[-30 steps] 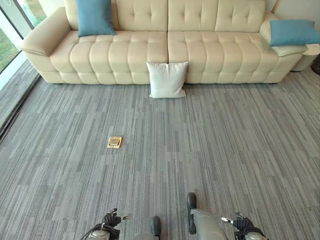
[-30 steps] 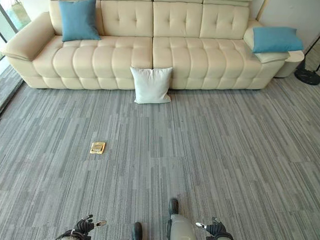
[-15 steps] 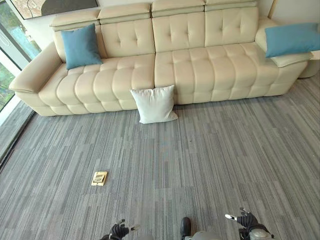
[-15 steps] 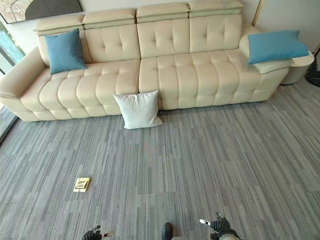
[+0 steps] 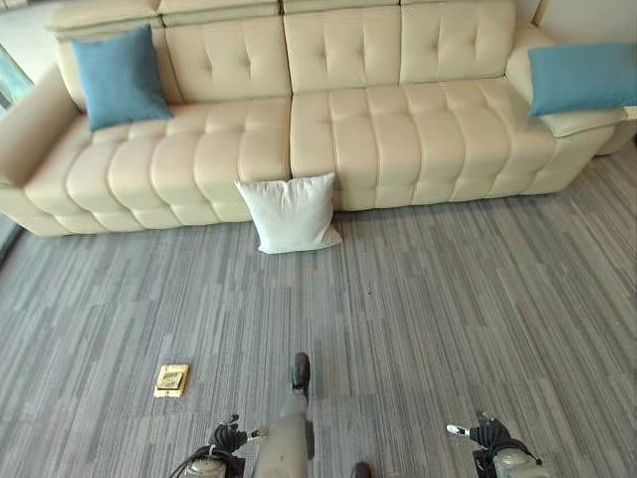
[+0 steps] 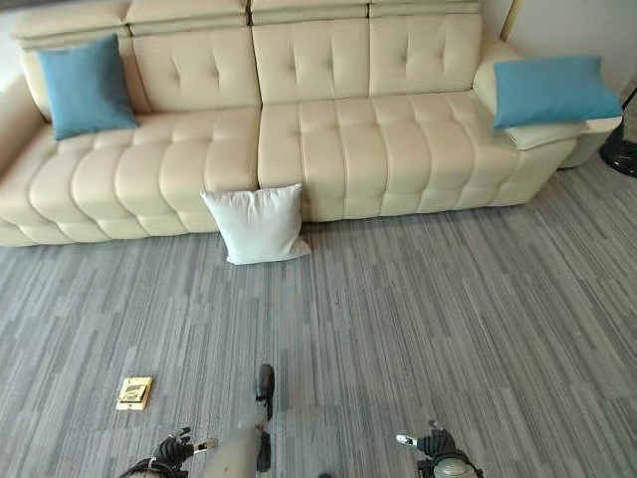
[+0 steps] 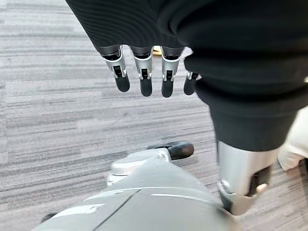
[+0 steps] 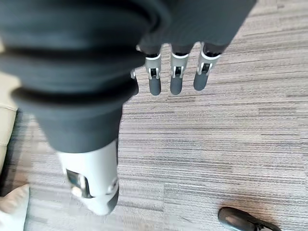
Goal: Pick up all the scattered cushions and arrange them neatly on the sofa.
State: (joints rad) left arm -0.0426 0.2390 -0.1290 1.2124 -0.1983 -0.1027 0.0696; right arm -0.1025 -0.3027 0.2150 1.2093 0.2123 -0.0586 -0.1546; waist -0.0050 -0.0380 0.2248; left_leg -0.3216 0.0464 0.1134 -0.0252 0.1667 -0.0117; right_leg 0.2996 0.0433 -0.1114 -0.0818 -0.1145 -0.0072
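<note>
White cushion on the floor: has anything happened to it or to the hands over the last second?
No. The white cushion leans against the sofa front as before; only the camera shifted. Both blue cushions, one at the left end and one on the right armrest, kept their places. The left hand and right hand stay open and empty, well above the carpet.

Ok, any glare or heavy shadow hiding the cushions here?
Left eye view: even light, no glare, white cushion and blue cushions plainly lit. Left wrist view: left hand cover blocks much carpet; right wrist view: right hand likewise.
</note>
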